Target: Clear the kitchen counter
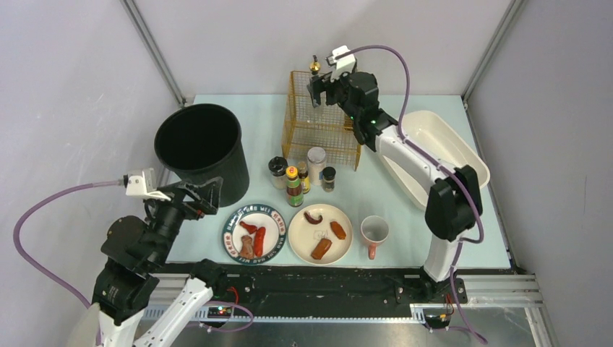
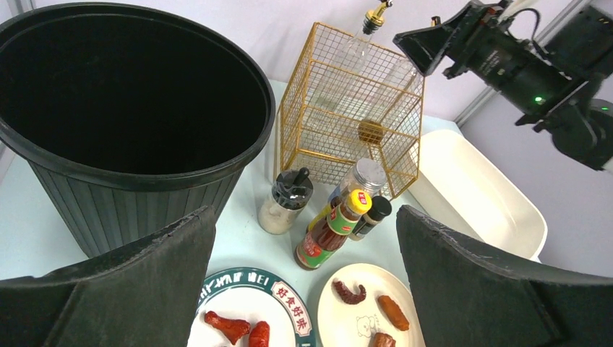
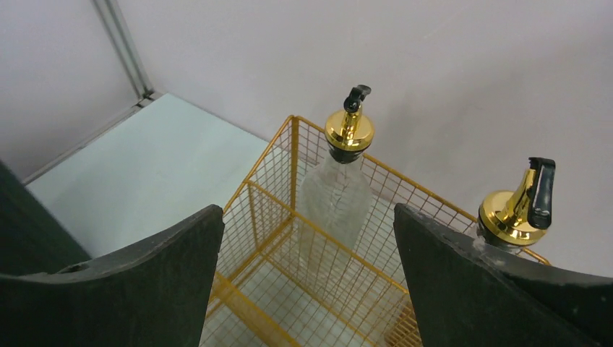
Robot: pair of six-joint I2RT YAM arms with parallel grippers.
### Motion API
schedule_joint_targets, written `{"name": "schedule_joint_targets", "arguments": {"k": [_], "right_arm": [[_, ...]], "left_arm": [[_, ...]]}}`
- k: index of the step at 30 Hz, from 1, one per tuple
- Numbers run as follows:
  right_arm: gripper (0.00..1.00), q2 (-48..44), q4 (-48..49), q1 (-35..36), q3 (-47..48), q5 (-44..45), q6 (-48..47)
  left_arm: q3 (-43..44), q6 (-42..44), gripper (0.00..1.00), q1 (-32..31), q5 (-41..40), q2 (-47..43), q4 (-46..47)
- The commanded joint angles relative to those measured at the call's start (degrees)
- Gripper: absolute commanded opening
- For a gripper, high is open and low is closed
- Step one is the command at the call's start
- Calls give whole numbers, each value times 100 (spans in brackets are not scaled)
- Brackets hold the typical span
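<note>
Two glass oil bottles with gold pourers stand in the gold wire basket (image 3: 289,238). One bottle (image 3: 340,195) is ahead of the right gripper (image 3: 306,217), past the gap between its fingers. The other bottle (image 3: 517,210) is just beside the finger on the right of the wrist view, and I cannot tell whether they touch. The right jaws are spread wide with nothing between them. The left gripper (image 2: 305,217) is also wide apart and empty. The black bin (image 2: 130,94) is ahead of its left finger, and the cluster of condiment jars (image 2: 340,217) lies ahead of the gap.

The step in hand looks like stowing bottles in the basket. To do it well, the right arm should back straight out, away from the bottles, with the jaws kept wide. That way the near finger does not hook the black spout lever and tip the bottle against the wire.

The kitchen counter (image 1: 260,130) lies beneath both grippers. It is a smooth, matte, mint-green top with a black rail along its front edge. Below and nearer than the right jaws, it carries a green-rimmed plate (image 1: 230,244) and a white plate (image 1: 296,242), both holding sausages, and a mug (image 1: 374,231). A white oval tub (image 1: 452,152) sits off to the side of that arm. Plain pale walls close in the counter, with metal frame posts at the back corners.
</note>
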Motion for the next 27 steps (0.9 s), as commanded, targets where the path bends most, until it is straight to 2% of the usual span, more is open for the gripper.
{"name": "schedule_joint_targets", "arguments": {"k": [1,10,14,20,27], "right_arm": [[91,-749,-822,57,-162,-318,377],[91,-1630,-2489,971,-634,345,-112],[88,-1776,-3257,1292,-676,243,330],[85,-1961,-3908,1542,-793,-309,1152],[84,-1757,-4077,1889,-800,32,1336]], "left_arm": [[-50,31,98,-15,102,31,-45],[86,144,98,-16,100,113,-45],[102,95,98,-15,97,157,-45],[60,-17,98,-15,188,175,-47],[-6,-84,98,-15,194,172,-47]]}}
